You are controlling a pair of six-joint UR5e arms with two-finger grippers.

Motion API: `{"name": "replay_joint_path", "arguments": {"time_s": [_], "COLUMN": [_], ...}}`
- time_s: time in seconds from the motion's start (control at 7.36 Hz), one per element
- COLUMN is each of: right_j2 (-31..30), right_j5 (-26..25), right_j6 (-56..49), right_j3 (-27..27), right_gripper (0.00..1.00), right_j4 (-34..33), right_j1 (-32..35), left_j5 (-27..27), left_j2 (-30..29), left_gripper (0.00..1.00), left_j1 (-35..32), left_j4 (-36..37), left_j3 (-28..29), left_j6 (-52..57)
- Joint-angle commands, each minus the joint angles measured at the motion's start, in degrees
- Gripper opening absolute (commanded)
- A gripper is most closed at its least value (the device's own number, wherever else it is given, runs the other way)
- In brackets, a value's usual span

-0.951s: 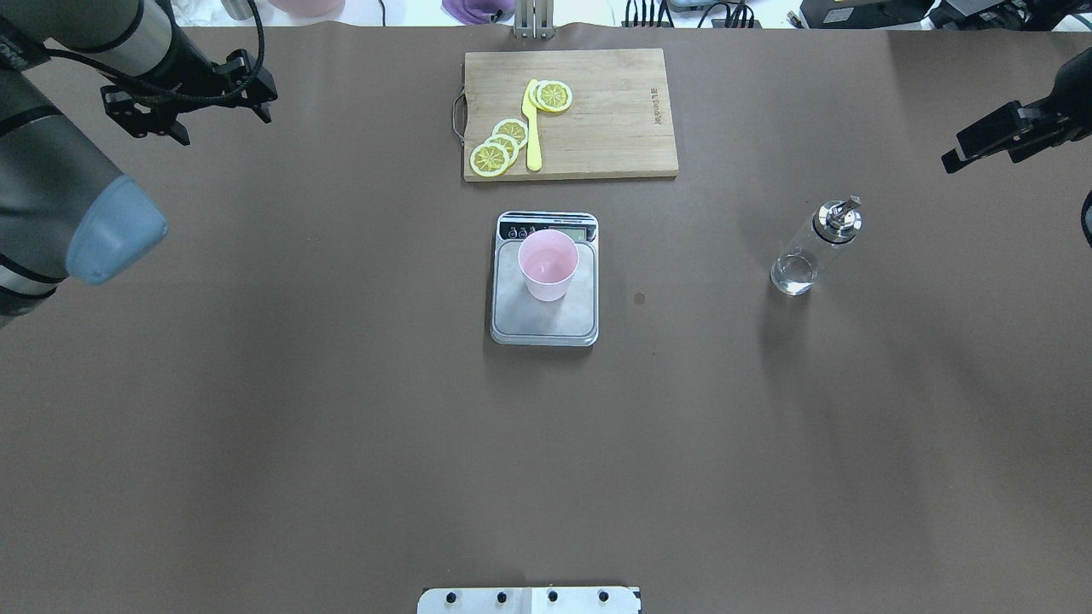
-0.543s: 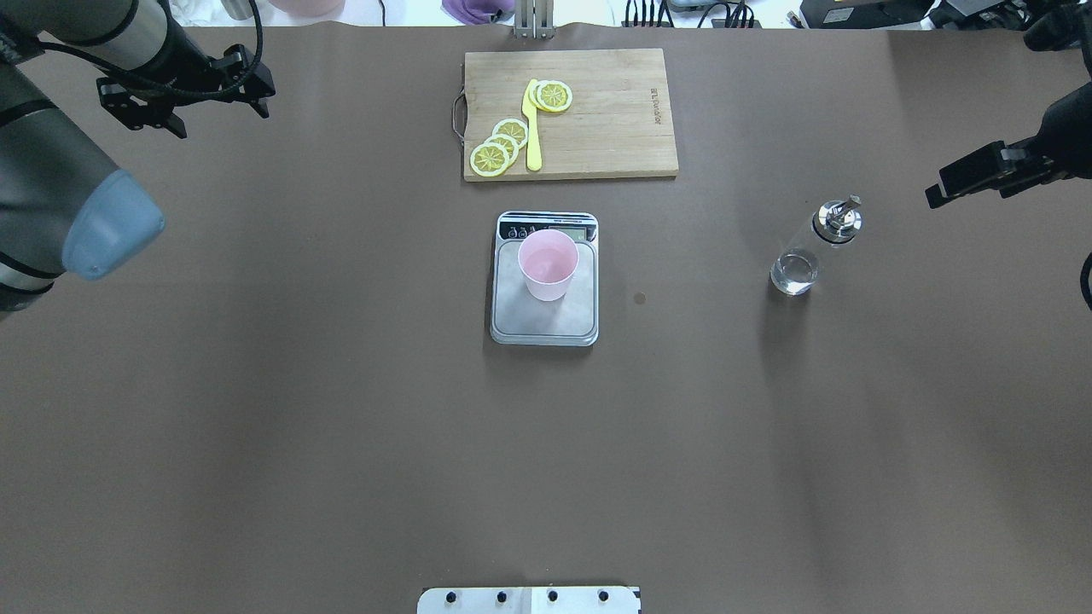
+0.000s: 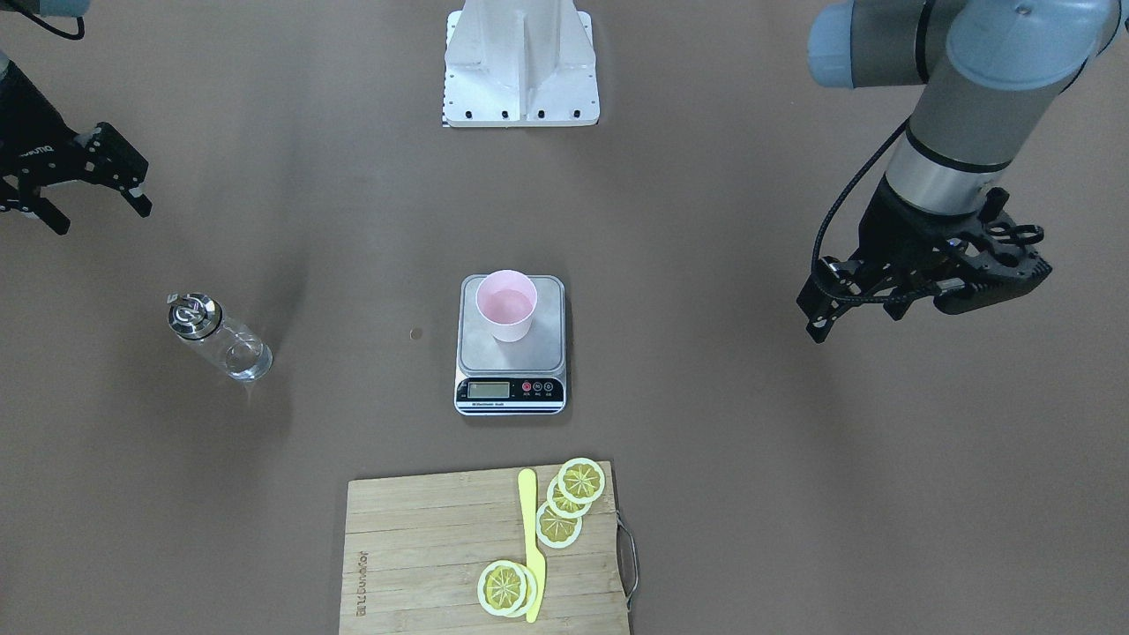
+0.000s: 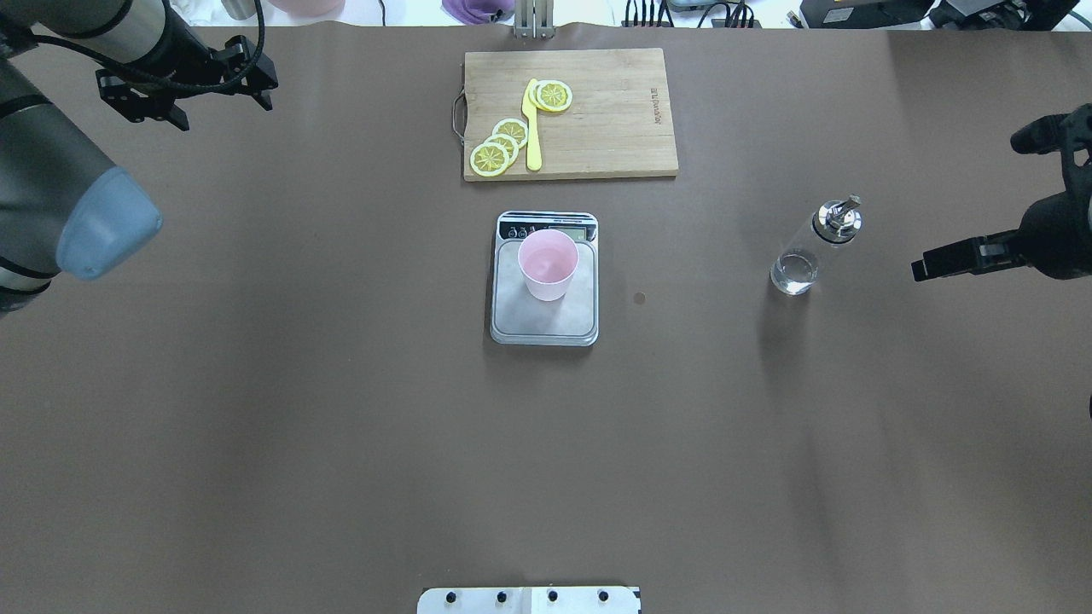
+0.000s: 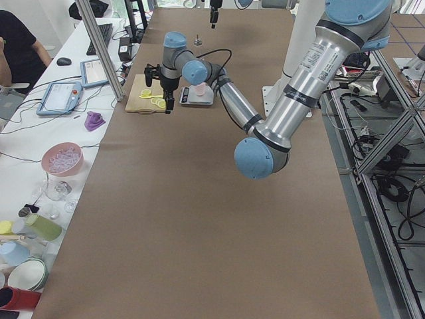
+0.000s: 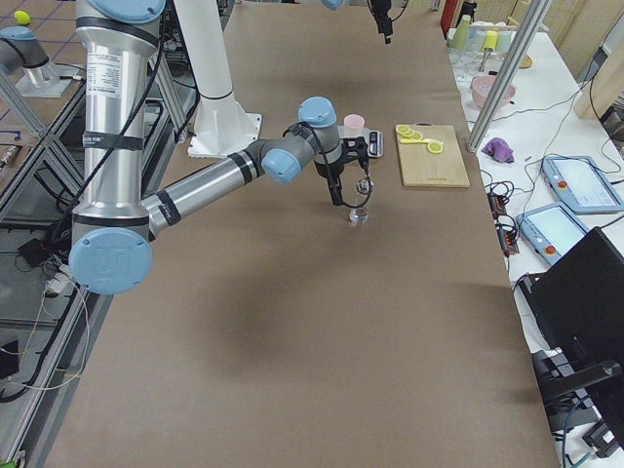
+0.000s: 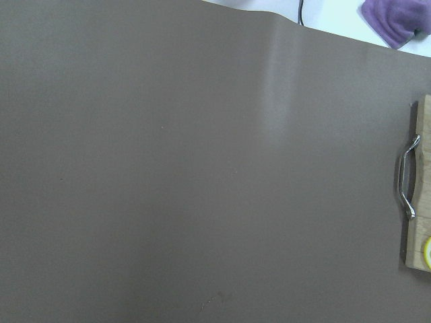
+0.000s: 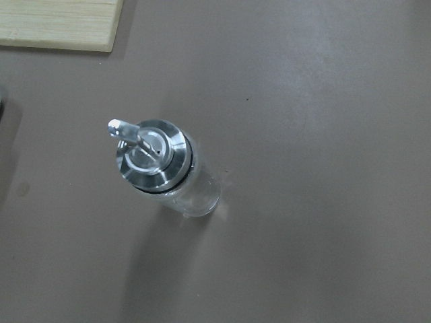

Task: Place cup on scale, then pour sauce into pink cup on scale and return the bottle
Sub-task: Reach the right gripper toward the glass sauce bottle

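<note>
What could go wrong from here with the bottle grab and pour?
1. The bottle is slim, smooth glass and stands free on the table. The right gripper is open and well clear of it. An off-centre close could tip it or slide it.
2. The cup is narrow and sits near the middle of the scale's platform. A slightly misaimed pour would likely wet the platform or the buttons, and a bump from the spout could topple the cup.

The brown table (image 4: 341,469) holds a kitchen scale (image 4: 546,320) at centre, a wooden cutting board (image 4: 614,119) beyond it, and a glass bottle (image 4: 806,251) on the right
</note>
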Motion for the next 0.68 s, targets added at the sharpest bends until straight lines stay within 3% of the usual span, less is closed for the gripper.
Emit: {"name": "replay_joint_path", "arguments": {"time_s": [0.0,0.27,0.54], "right_j2": [-1.59,-1.06,-1.15], "right_j5": [-4.97,-13.31,-16.22], "right_j6": [1.95,1.87,1.95], "right_j3": [-0.81,-1.76,-6.67], "right_gripper": [1.0,1.0,1.0], "right_j4": [6.64,10.22,21.0], "right_j1": [-4.74,-9.93,-10.74], "left_j5": [0.2,0.29,0.38], "left_j2": [-0.02,-0.38,-0.38], "left_gripper": [0.98,0.98,0.98], "left_j1": [0.07,0.07,0.07], "left_j4": [-0.04,0.04,0.04], "left_j3": [-0.33,-0.24,-0.15], "left_j6": [-0.07,0.02,-0.07]}}
